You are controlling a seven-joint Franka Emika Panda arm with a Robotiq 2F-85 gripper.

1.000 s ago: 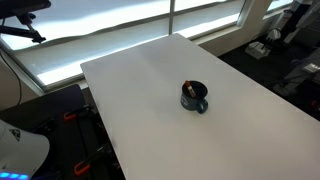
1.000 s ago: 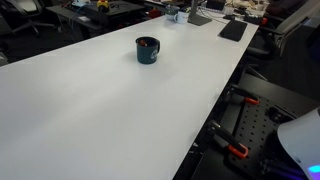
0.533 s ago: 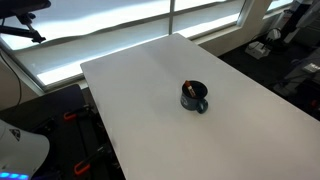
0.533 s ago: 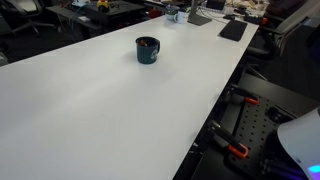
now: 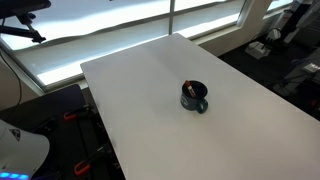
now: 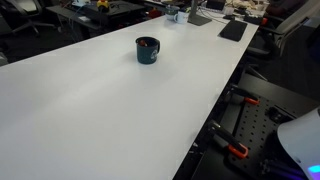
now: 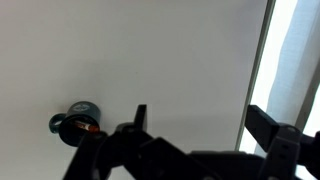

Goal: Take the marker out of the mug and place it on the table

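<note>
- In the wrist view the tool [image 7: 200, 116] fills the bottom of the frame. Its two dark fingers stand wide apart and released, with only bare bench between them.
- The mug [image 7: 78, 122] sits at the lower left of that frame, beyond the left-hand finger, outside the gap and clear of the tool.
- The marker [image 7: 88, 128] is inside the mug. Its orange-red end and part of its white body show against the dark inside (the thin body is too small and blurred to trace, so I cannot tell how it leans).
- In both exterior views the mug [image 5: 195, 96] [image 6: 147, 49] stands upright on the bench [image 5: 140, 75] [image 6: 90, 105]. It is just right of centre in one and in the upper middle in the other, with a red speck of marker [image 5: 187, 90] [image 6: 146, 43] at its mouth.
- The mug is small, round, glossy and dark blue-black. Its handle [image 7: 55, 124] seems to loop out towards the left of the wrist frame.
- The bench [image 7: 150, 50] is a flat, smooth, plain white rectangular slab with straight edges and a matte look.
</note>
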